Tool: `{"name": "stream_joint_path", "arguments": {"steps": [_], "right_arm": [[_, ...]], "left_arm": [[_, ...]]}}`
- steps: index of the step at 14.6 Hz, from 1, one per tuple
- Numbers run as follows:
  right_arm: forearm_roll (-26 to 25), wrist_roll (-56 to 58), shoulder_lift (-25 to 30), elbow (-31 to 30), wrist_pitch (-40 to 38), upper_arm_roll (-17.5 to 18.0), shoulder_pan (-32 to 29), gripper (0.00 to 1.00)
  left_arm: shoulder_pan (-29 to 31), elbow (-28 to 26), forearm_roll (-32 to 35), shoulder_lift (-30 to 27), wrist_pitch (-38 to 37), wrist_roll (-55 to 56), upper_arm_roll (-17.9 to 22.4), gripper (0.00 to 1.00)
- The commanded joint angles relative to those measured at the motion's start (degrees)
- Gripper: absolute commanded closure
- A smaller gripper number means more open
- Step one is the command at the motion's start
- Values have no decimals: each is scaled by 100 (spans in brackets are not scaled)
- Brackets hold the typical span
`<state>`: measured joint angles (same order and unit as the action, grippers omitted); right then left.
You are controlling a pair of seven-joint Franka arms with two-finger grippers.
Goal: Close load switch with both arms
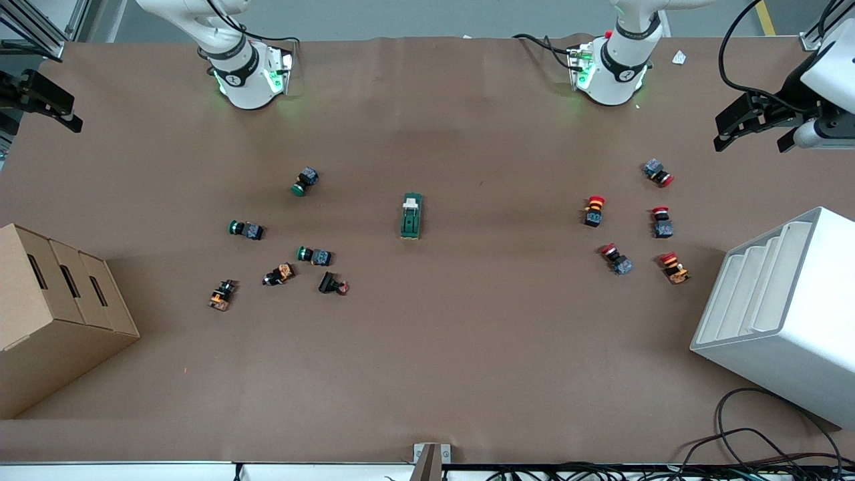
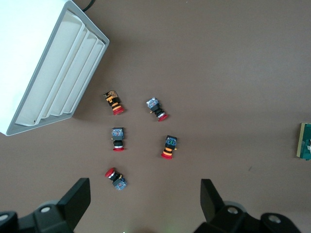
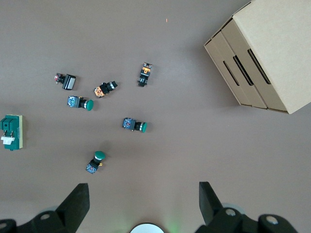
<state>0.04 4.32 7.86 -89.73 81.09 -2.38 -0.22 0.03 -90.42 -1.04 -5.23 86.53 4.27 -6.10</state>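
Load switch (image 1: 411, 216) lies lengthwise toward the bases; lever end farther.

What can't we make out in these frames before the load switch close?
- Load switch: lever position too small to read in the front view; cut off by the edge in the left wrist view.
- Left gripper and right gripper: both open, fingertips only; bodies cut off by wrist-view edges.
- Push-button markings: too small everywhere.

- The front camera is looking steeply down from high across the table (image 1: 427, 374), facing both arm bases.
- Each wrist camera is looking straight down from well above its spread pincer fingers (image 2: 77, 199) (image 3: 77, 201).
- All three views are sharing the load switch (image 1: 411, 216) (image 2: 305, 141) (image 3: 11, 132).
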Motion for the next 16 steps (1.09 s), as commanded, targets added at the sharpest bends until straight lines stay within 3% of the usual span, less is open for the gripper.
{"name": "stream_joint_path", "arguments": {"steps": [1,5,9,13,16], "right_arm": [[31,-27,128,-80,3,54,-66,0],[31,-19,128,-80,47,54,-66,0],[23,-19,102,-71,82,54,-65,0],[14,-36,67,192,21,45,-83,0],[31,-1,-48,228,38,71,-22,0]], "left_arm": [[-3,86,25,-5,-22,-85,-40,0],[-91,121,25,179,4,-6,-84,0],[-433,271,77,697,529,143,-531,0],[-863,253,104,1268,1259,1275,-804,0],[-1556,104,113,1655,2023,2757,-805,0]]}}
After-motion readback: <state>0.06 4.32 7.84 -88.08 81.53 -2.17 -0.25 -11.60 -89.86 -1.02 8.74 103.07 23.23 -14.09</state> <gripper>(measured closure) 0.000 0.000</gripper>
